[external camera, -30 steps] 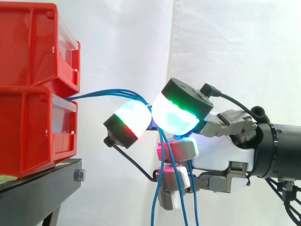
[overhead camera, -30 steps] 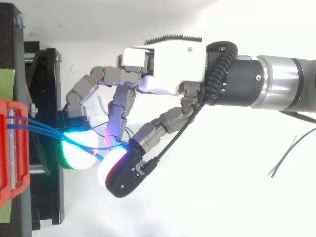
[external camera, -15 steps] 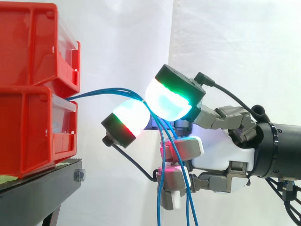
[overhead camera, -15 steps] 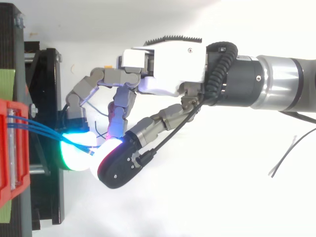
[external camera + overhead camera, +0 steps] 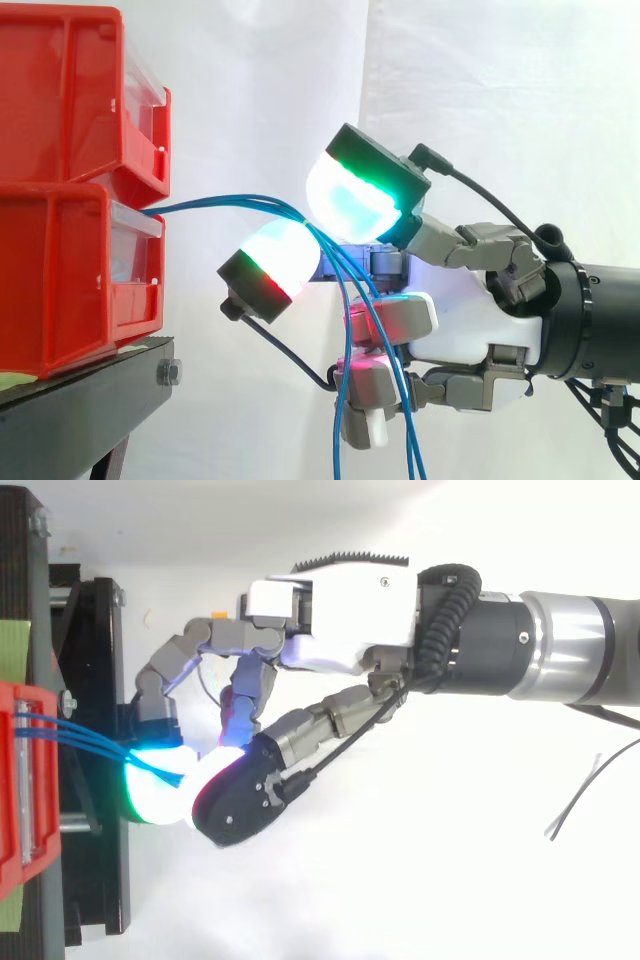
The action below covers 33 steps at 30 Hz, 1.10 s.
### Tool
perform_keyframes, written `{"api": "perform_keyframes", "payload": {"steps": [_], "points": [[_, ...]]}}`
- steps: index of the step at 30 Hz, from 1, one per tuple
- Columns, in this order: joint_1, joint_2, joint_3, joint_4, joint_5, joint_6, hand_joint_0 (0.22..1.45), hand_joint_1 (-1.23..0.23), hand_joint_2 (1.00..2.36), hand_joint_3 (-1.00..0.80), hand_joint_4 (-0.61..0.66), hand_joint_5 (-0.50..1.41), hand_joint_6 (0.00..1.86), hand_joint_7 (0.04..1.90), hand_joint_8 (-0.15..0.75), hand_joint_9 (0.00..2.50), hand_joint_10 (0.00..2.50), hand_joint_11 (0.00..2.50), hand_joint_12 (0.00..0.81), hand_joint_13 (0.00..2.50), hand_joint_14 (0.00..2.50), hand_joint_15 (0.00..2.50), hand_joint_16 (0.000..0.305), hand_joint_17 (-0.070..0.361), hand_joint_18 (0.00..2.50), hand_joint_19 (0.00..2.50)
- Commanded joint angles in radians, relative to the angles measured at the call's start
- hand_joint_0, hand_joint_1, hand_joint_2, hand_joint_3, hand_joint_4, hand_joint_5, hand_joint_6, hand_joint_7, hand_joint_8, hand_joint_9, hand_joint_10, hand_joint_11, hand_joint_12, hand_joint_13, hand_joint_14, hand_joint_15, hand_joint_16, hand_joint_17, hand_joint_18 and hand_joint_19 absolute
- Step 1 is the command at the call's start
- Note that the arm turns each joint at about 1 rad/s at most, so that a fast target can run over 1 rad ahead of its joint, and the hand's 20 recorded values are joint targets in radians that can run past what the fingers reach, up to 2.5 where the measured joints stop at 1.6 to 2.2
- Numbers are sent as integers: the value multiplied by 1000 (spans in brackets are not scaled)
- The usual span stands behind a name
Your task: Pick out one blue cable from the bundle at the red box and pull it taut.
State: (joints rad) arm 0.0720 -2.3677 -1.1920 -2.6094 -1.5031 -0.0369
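Fingers (image 5: 362,196) of the robot hand (image 5: 345,615) curl toward each other. Their glowing pads pinch a bundle of blue cables (image 5: 215,202) between them, one pad green and cyan above, the other white and red below. From the pinch the cables run leftward in a shallow arc to the front of the lower red bin (image 5: 60,285), entering just under the upper red bin (image 5: 60,95). On the other side they hang straight down past the hand's lower fingers. The bins sit stacked on a black stand (image 5: 95,395) before a white curtain (image 5: 500,100).
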Motion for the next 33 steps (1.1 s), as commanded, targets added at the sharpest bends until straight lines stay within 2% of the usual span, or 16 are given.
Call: {"api": "perform_keyframes", "payload": {"steps": [1, 5, 11, 18, 23, 33], "points": [[-6, 1, 0, 0, -6, 0, 583, -512, 1000, -500, 35, -128, 873, 898, 284, 1454, 30, 1017, 368, 1296, 26, 750, 50, 112, 982, 818], [-9, -1, -1, 0, -14, -1, 611, -513, 1000, -500, 7, -121, 869, 907, 283, 1466, 30, 1007, 366, 1308, 25, 762, 49, 109, 978, 824], [-18, -1, -1, 0, -22, -3, 595, -588, 1016, -303, -2, -120, 873, 900, 293, 1468, 31, 1022, 374, 1309, 26, 768, 49, 111, 975, 827], [-26, -1, -3, -14, -32, -3, 581, -654, 1021, -197, 3, -131, 878, 953, 297, 1447, 30, 1022, 383, 1302, 26, 769, 51, 115, 971, 808], [-29, -1, -4, -14, -32, -3, 596, -699, 1019, -215, 13, -142, 897, 893, 289, 1412, 31, 1024, 380, 1289, 25, 770, 51, 114, 961, 798], [-29, -1, -4, -18, -28, -3, 625, -765, 1015, -285, 17, -152, 905, 896, 285, 1377, 29, 1024, 374, 1277, 25, 777, 50, 113, 955, 794]]}}
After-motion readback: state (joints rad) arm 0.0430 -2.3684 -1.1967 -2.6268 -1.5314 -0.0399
